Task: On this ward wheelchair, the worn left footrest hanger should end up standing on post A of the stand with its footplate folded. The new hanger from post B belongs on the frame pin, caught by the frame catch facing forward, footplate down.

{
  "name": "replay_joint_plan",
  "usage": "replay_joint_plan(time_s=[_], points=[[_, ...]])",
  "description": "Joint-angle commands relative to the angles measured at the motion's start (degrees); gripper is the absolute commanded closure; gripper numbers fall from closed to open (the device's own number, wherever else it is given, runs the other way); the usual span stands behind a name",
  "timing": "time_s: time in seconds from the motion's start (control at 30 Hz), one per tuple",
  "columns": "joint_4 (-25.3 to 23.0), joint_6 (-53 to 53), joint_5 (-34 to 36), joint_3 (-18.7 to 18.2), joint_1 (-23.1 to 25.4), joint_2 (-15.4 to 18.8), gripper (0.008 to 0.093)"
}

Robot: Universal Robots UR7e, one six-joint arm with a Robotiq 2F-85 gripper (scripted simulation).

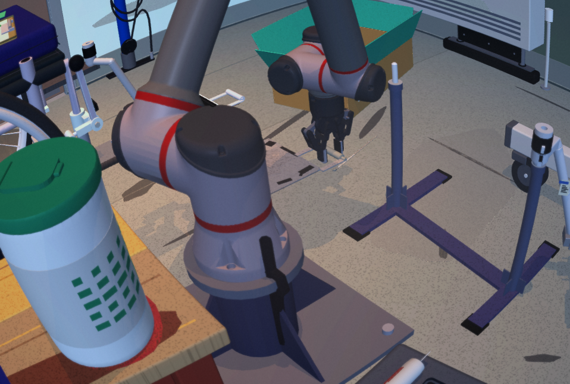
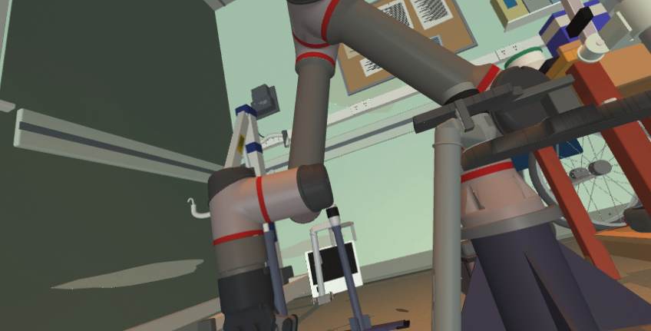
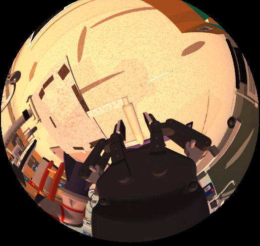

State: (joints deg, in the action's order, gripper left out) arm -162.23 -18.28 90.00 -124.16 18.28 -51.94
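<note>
The worn hanger [image 1: 299, 161] is still on the wheelchair frame, and much of it is hidden behind my arm in the side camera. Its pale footplate carries dark grip strips. Its pale tube [image 3: 132, 121] runs between the fingers of my gripper [image 1: 332, 155], which is low over it. My gripper [image 3: 135, 123] is open and holds nothing. Post A [image 1: 395, 134] of the blue stand rises bare to the right. Post B [image 1: 529, 205] stands at the far right with the new hanger [image 1: 547, 150] on it. The wheelchair frame [image 1: 83, 94] is at the left.
My arm's base [image 1: 239, 251] fills the middle foreground. A white canister with a green lid [image 1: 60, 251] stands on the wooden table at the left. An open cardboard box [image 1: 345, 48] sits behind my gripper. The stand's blue feet [image 1: 441, 242] spread across the floor.
</note>
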Motion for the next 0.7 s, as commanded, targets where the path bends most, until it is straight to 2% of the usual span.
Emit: replay_joint_plan(time_s=[0.0,0.2,0.67], points=[[0.0,0.0,0.0,0.0,0.0,0.0,0.0534],[0.0,0.0,0.0,0.0,0.0,0.0,0.0544],[0.0,0.0,0.0,0.0,0.0,0.0,0.0824]])
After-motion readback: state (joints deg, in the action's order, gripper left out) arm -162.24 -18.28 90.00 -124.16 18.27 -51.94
